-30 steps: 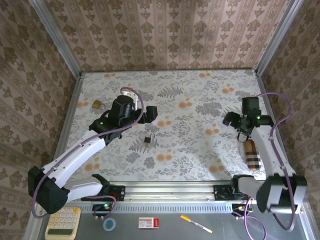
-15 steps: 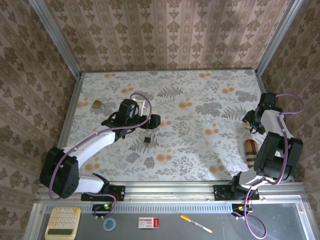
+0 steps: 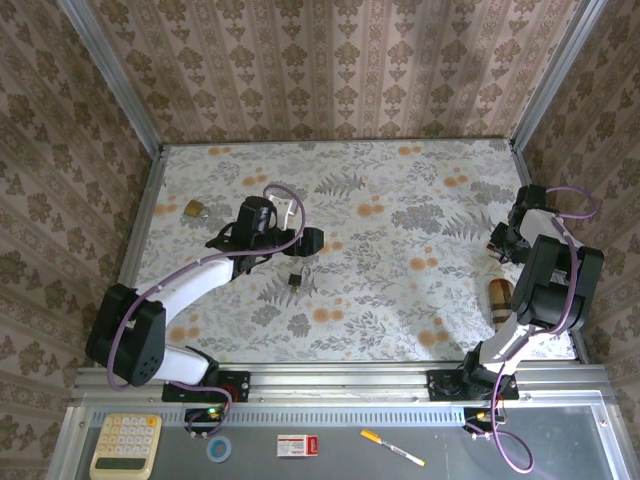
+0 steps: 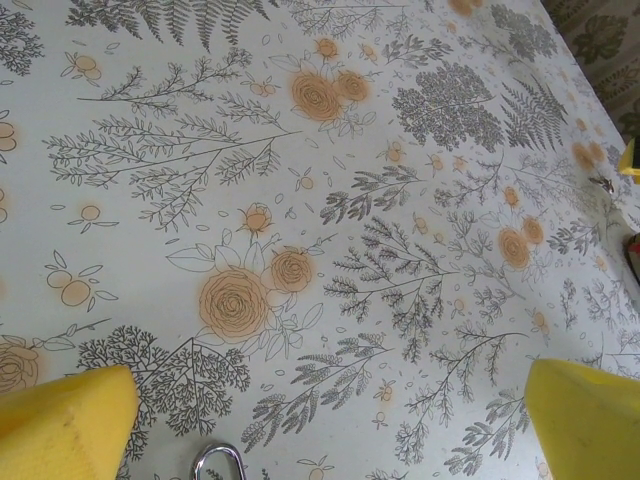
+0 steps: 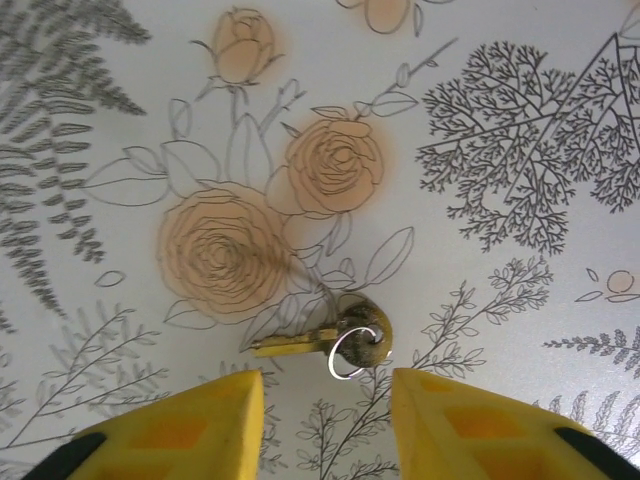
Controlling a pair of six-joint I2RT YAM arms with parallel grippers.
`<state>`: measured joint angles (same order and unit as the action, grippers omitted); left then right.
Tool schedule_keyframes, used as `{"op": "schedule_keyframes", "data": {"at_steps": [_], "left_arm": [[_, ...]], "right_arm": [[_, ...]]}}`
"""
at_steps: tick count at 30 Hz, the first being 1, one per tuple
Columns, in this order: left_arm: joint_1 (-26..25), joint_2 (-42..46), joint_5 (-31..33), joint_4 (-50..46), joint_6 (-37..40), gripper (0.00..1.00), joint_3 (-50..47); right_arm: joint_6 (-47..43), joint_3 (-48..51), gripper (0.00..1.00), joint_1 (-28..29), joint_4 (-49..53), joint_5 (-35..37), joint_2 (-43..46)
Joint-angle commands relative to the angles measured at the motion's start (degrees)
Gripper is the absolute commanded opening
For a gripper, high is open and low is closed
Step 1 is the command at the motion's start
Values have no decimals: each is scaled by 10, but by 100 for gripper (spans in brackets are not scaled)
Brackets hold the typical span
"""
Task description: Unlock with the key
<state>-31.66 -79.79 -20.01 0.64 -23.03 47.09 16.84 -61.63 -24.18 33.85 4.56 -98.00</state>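
Top view: the black padlock lies on the floral table, well to the right of the brass padlock. The left gripper is just beyond this black padlock, and the right gripper is far right of the padlock.

Left wrist: the left gripper is spread wide, with a silvery loop between its fingers.

Right wrist: the right gripper is partly apart and clamps nothing, with a small brass key just ahead.

Looks like a robotics lab test cell: boxed in by silvery aluminium frame posts and beige damask-papered panels, floored with a white floral-printed sheet. Fitted with a ribbed metal rail carrying a white-and-black jointed left arm and a matching right arm. Cream keypad calculator alongside.
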Motion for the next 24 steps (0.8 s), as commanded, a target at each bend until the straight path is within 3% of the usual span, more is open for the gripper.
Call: {"op": "schedule_keyframes", "data": {"at_steps": [1,14,21,24], "left_arm": [[6,-5,-20,19,6,99,-9],[6,-8,-21,16,-10,98,-12],[5,-15,-28,15,-13,97,-8],[5,-15,-28,15,-15,97,-8]], "right_arm": [[4,-4,37,-2,15,25,-18],[11,-16,21,-1,16,26,-49],[18,-10,0,-2,16,29,-52],[18,-5,0,2,13,21,-44]]}}
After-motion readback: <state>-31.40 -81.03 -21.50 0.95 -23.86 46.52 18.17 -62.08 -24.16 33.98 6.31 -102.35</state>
